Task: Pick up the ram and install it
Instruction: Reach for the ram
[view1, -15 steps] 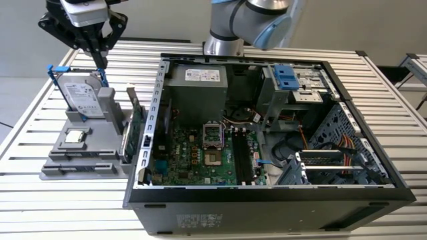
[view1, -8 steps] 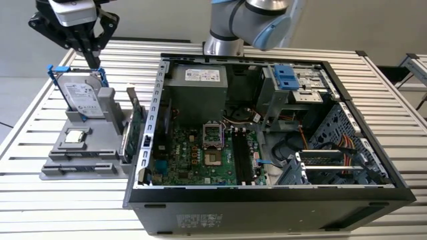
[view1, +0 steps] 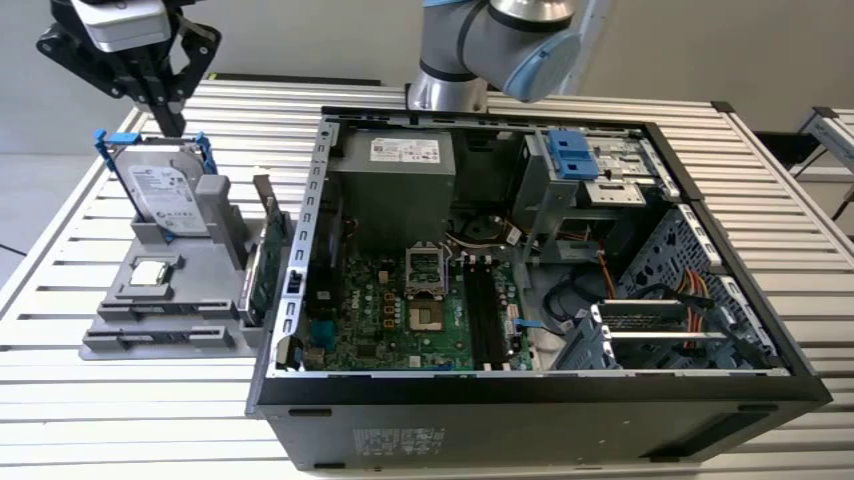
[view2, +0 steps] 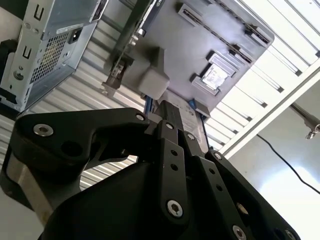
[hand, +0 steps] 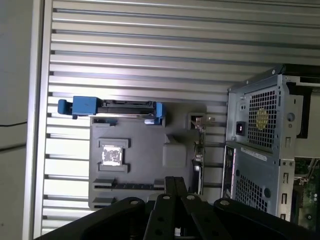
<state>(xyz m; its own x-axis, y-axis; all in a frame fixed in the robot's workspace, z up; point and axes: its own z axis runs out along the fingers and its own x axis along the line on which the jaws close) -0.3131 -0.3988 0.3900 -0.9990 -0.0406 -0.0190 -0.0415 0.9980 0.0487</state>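
Bench (view1: 120, 420): carries the case and the holder.
Case (view1: 534, 425): lies open side up, toward the bench's edge on the exterior view's right.
Holder (view1: 160, 320): just beside the case, by the opposite edge.
Hard drive (view1: 167, 195): upright at the holder's far end.
Card (view1: 272, 255): on edge, between holder and case.
Jaws: above the hard drive.
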